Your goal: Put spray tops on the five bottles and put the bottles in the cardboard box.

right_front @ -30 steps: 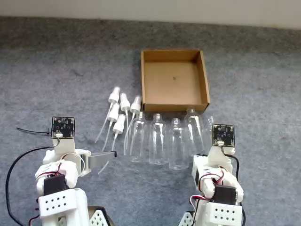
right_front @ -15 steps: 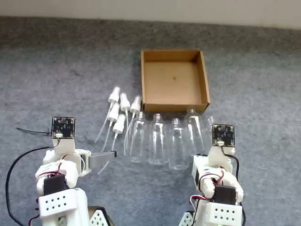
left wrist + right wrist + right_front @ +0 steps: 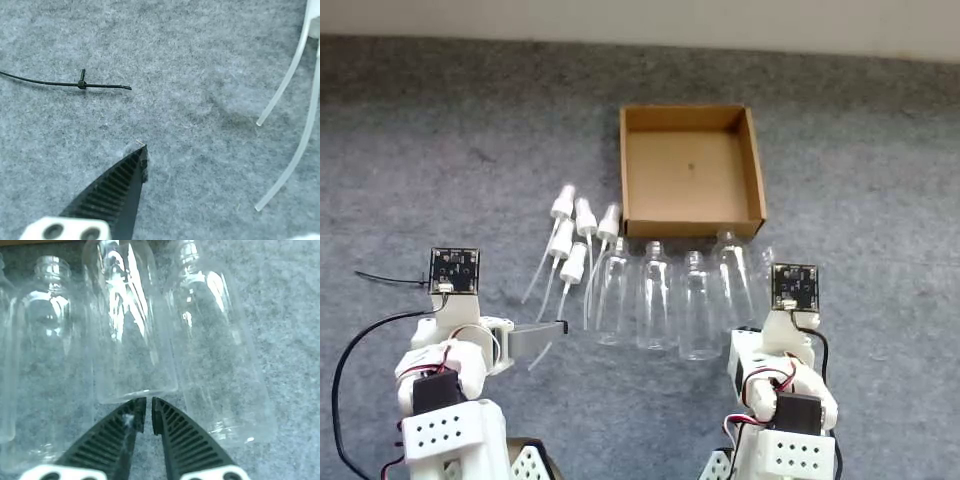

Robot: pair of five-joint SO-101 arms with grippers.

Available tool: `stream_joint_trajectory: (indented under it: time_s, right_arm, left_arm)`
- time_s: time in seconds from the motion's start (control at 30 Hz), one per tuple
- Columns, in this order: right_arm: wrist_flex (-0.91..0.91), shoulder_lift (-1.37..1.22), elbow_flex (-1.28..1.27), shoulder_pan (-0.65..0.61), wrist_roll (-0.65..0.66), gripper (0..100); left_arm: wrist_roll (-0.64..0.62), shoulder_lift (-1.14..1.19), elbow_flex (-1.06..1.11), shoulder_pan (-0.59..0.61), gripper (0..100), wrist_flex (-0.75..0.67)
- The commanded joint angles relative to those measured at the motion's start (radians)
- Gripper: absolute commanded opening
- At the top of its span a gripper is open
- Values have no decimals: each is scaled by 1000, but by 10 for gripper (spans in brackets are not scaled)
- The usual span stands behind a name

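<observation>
Glossy clear plastic bottles (image 3: 130, 325), fuzzy grey felt table (image 3: 440, 130)

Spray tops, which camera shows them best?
The high view: all five spray tops lie there whole, heads and tubes, left of the bottles. The left wrist view catches two dip tube ends; the right wrist view faces the bottles.

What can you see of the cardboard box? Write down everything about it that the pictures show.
The cardboard box is a shallow, squarish, open-topped tray of brown card with four low walls and a floor bearing one small dark spot. Nothing lies in it. It sits flat on the grey felt table, just beyond the row of clear bottles. One bottle neck comes close to its near wall; whether they touch cannot be told.
</observation>
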State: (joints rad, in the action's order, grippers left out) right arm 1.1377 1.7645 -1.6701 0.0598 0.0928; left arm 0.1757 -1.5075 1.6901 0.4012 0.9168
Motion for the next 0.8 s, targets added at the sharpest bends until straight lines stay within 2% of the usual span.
stream_joint_trajectory:
  time_s: [0.0, 0.5, 0.77]
  right_arm:
    - [5, -2, -137, 8, 6, 5]
    - [4, -2, -140, 2, 6, 5]
    - [-36, -2, -142, -45, 6, 6]
  left_arm:
    - [-6, -8, 15, -2, 582, 3]
    - [-5, -8, 15, 1, 582, 3]
    - [-5, -8, 15, 1, 582, 3]
